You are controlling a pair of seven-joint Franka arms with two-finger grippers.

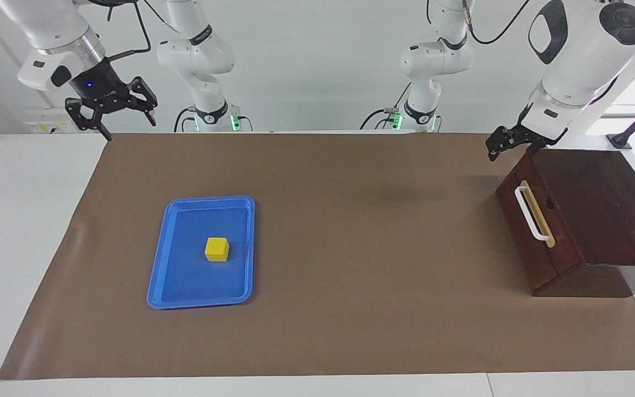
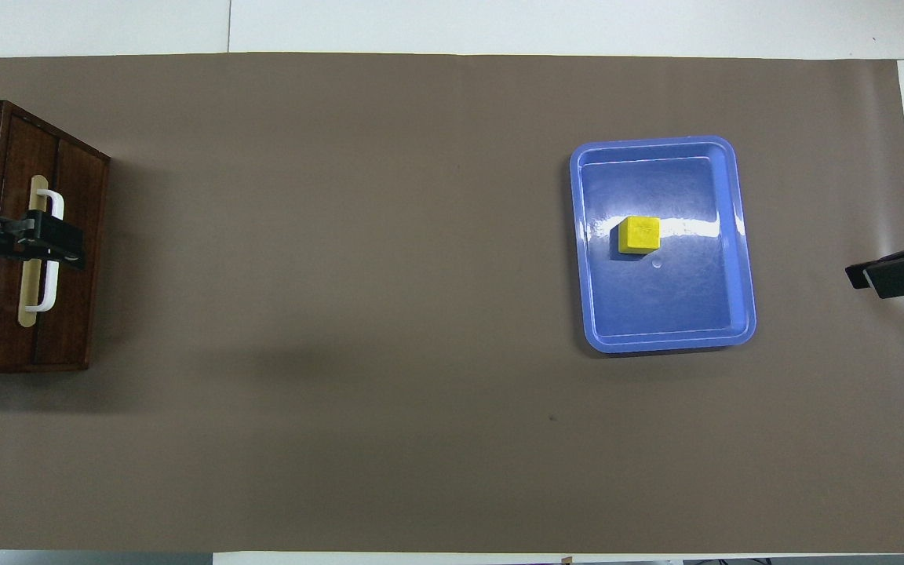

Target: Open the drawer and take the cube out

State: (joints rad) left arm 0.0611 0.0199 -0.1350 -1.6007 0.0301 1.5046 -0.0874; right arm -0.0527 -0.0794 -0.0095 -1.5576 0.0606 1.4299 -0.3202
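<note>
Resting in the blue plastic tray [image 1: 155, 275], the small yellow cube [image 1: 217, 249] sits untouched; right pincer [image 1: 112, 113] spread, left pincer's state unclear above the shut dark wooden drawer [image 1: 538, 231].

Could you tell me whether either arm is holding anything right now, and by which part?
Nothing is held: the right pincer is open and empty, the left pincer is over the drawer.

Right tool [image 1: 112, 113] high, fingers spread; left tool [image 1: 502, 144] raised, wrist angled down.
</note>
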